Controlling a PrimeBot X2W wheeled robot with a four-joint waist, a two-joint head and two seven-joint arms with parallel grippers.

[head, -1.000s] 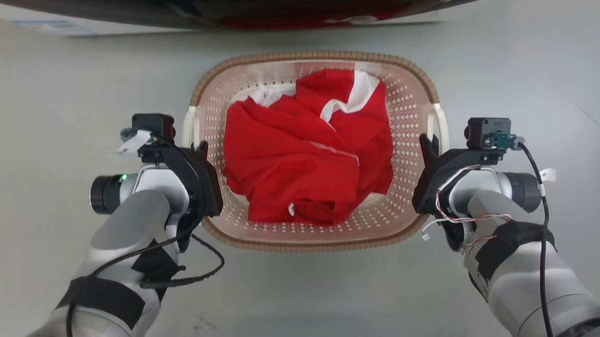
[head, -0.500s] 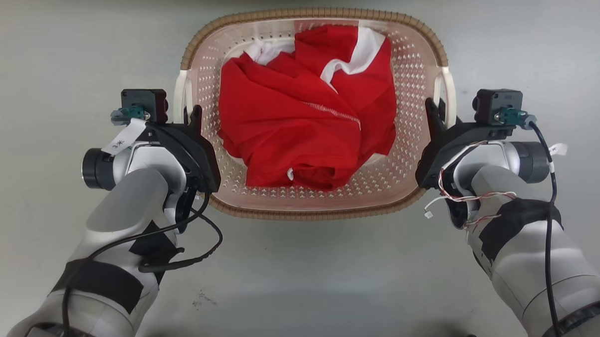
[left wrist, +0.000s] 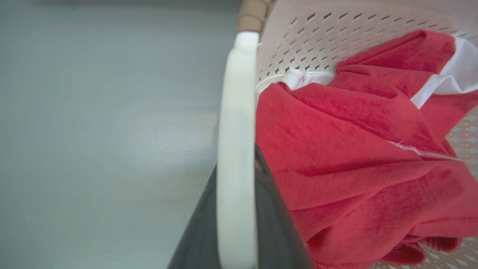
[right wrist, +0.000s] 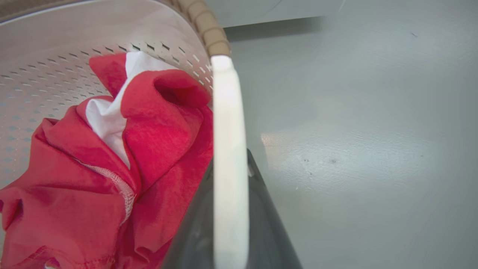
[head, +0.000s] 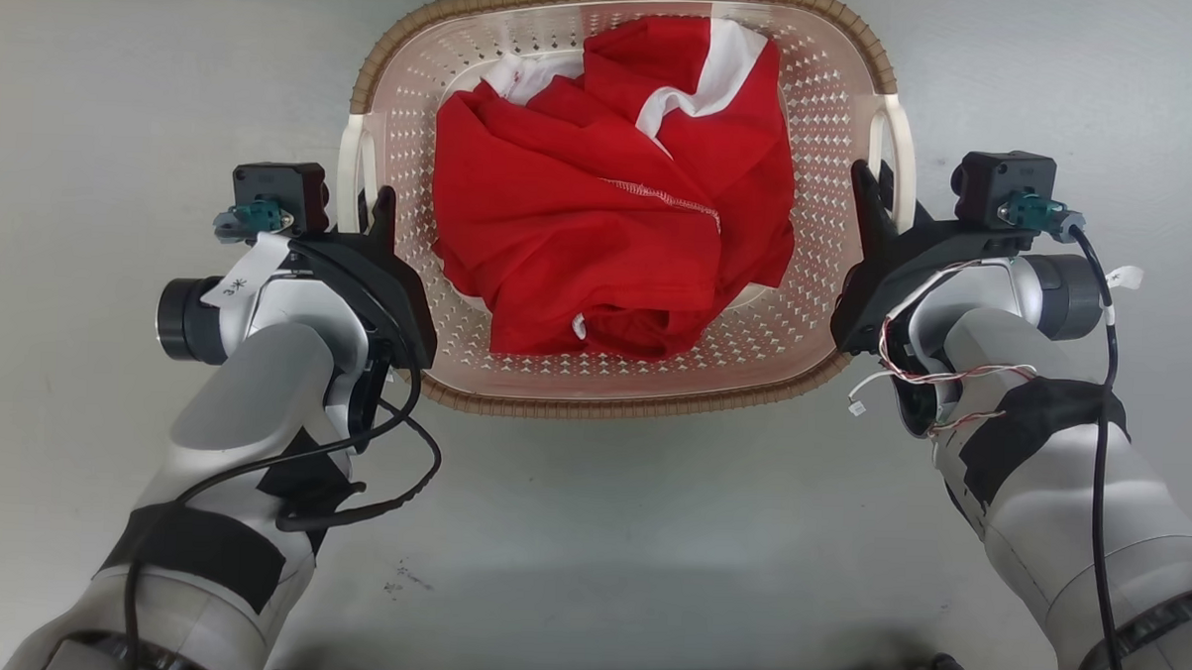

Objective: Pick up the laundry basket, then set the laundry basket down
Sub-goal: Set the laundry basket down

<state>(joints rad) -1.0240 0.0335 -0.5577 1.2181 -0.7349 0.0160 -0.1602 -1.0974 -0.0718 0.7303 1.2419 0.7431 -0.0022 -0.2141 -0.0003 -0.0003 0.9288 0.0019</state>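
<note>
In the laundry basket (head: 593, 406), red garment (head: 599, 236)

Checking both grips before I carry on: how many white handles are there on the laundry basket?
2. One white handle on the left side of the laundry basket, between the jaws of the left gripper; the other handle on its right side, between the jaws of the right gripper. None looks hidden.

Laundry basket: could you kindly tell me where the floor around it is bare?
Bare grey floor lies between the two forearms, below the laundry basket's near rim, and outside each arm. It is crowded at both white handles, held in the jaws.
</note>
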